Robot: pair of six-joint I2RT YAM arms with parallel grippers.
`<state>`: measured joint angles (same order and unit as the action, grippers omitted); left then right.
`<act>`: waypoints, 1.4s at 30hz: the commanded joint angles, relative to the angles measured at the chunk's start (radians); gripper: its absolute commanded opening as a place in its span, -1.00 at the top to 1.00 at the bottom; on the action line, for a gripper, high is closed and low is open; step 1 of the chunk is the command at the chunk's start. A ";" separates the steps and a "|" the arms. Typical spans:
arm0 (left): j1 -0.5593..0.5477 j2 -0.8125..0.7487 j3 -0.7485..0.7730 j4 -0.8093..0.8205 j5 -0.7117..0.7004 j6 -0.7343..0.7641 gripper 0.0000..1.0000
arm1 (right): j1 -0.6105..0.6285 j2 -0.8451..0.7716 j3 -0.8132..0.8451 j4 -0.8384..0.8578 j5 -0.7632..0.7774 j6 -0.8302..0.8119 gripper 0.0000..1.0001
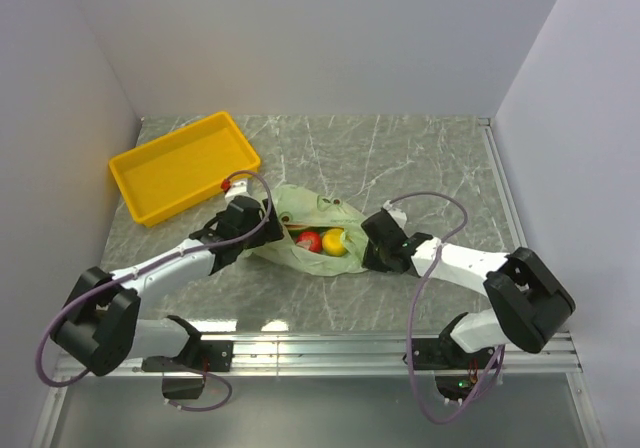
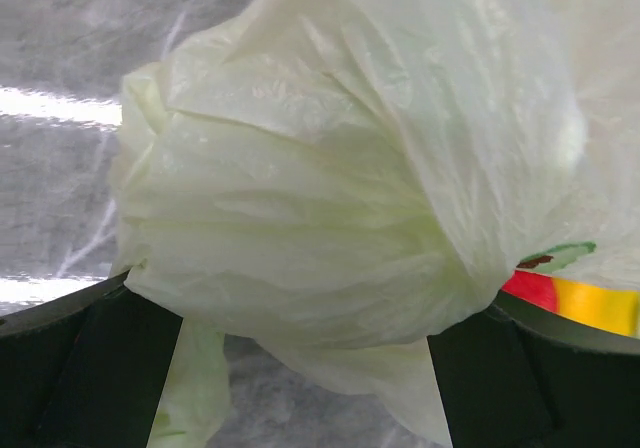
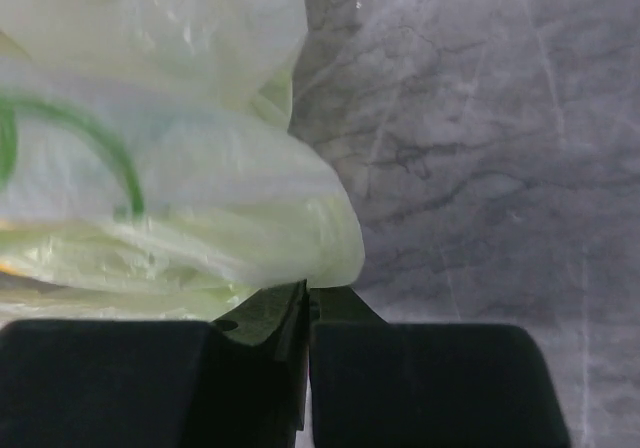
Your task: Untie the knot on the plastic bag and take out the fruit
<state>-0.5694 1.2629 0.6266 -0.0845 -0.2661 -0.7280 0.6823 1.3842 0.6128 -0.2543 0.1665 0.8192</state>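
— Which step is this?

— Start nearest. The left tool (image 2: 310,373) stands spread wide, with a bunched fold of the bag (image 1: 300,211) bulging between its fingers. It straddles the film rather than clamps it. The right tool (image 3: 306,313) is closed tight at the bag's right edge. It seems to have the rim nipped between its tips, though the film there is too thin to be sure.

— And the knot?

— No tied tail shows in any view. From above, the bag lies mid-counter (image 1: 420,168) between the two tools, its mouth gaping. I judge the untying done and the emptying in hand.

— What is inside?

— A red fruit (image 1: 309,241) and a yellow fruit (image 1: 335,243), touching, just within the mouth.

— The next move?

— I would hold on with the right tool so the bag cannot slide. Then free the left from its fold and reach into the mouth for the red fruit, the nearer one to it. The film is slack and will drag along, so the tips must close on fruit alone.

— Then where?

— The tray (image 1: 160,183) sits beyond the left tool, at the far left. It is the likely place to set the fruit down.
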 commanded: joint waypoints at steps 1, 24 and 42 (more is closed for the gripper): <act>0.070 0.020 -0.005 0.016 0.001 -0.014 -0.98 | -0.010 0.030 0.001 0.093 -0.012 -0.020 1.00; -0.124 -0.310 0.194 -0.179 0.351 0.285 -0.53 | 0.016 -0.246 0.386 -0.251 -0.032 -0.376 -0.40; -0.224 0.214 0.300 -0.081 0.022 0.378 -0.72 | 0.016 -0.301 0.213 -0.158 -0.076 -0.281 -0.36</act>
<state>-0.7891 1.4601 0.9424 -0.2417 -0.1638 -0.3985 0.6914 1.1194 0.8410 -0.4637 0.1043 0.5121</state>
